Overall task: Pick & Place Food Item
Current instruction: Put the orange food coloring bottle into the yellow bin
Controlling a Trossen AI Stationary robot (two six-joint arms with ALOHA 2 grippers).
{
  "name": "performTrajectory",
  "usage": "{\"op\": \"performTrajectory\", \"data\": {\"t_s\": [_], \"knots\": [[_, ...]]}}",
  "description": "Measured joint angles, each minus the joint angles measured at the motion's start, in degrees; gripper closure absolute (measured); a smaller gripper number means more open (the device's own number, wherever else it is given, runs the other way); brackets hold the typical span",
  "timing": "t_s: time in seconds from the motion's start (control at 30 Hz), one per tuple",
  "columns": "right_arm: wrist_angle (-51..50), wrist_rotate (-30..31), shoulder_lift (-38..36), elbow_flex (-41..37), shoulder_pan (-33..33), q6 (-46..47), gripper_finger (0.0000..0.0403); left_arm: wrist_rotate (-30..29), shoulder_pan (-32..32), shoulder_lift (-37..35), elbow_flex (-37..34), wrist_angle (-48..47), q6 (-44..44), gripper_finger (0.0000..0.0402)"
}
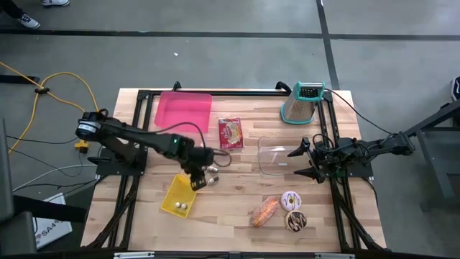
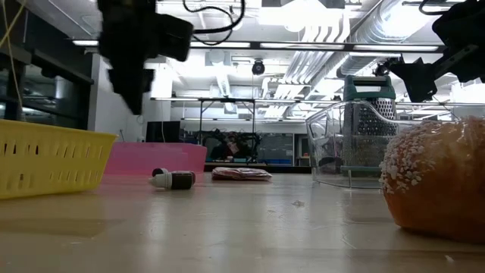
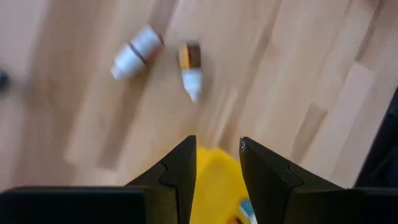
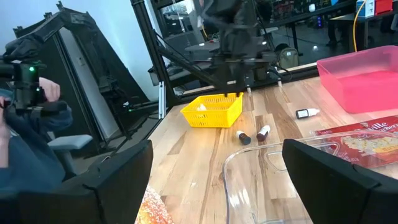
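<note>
Left arm hangs over the yellow basket, jaws part spread and holding nothing.

The food sits at the front of the counter (image 1: 144, 216): a sugared bun (image 1: 264, 211) beside two frosted donuts (image 1: 292, 210), round and soft. A good next step, I think, is to come straight down on one and squeeze gently. The left gripper (image 1: 199, 178) is above the yellow basket (image 1: 177, 196), near two little bottles (image 3: 163, 59). The right gripper (image 1: 302, 160) waits with jaws spread wide, by the clear tub (image 1: 277, 160).

The left gripper (image 3: 216, 163) is hanging over a yellow basket (image 3: 217, 186), fingers parted with nothing between. Two small bottles (image 3: 190, 70) are lying on the wooden table (image 3: 298, 81) beyond
</note>
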Motion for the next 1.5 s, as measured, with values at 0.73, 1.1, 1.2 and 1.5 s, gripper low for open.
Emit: {"op": "performTrajectory", "data": {"t_s": [0.73, 1.1, 1.2, 1.5], "knots": [[0.0, 0.0, 0.0, 0.0, 0.0, 0.0, 0.0055, -6.6, 6.3, 6.0, 0.0, 8.6, 31.9, 0.0284], [0.0, 0.0, 0.0, 0.0, 0.0, 0.0, 0.0055, -6.0, 6.3, 7.6, -4.4, 14.1, 34.0, 0.0284], [0.0, 0.0, 0.0, 0.0, 0.0, 0.0, 0.0055, -5.3, 6.3, 7.6, -5.9, 17.1, 34.3, 0.0284], [0.0, 0.0, 0.0, 0.0, 0.0, 0.0, 0.0055, -5.3, 6.3, 7.6, -9.7, 21.7, 34.3, 0.0284]]}}
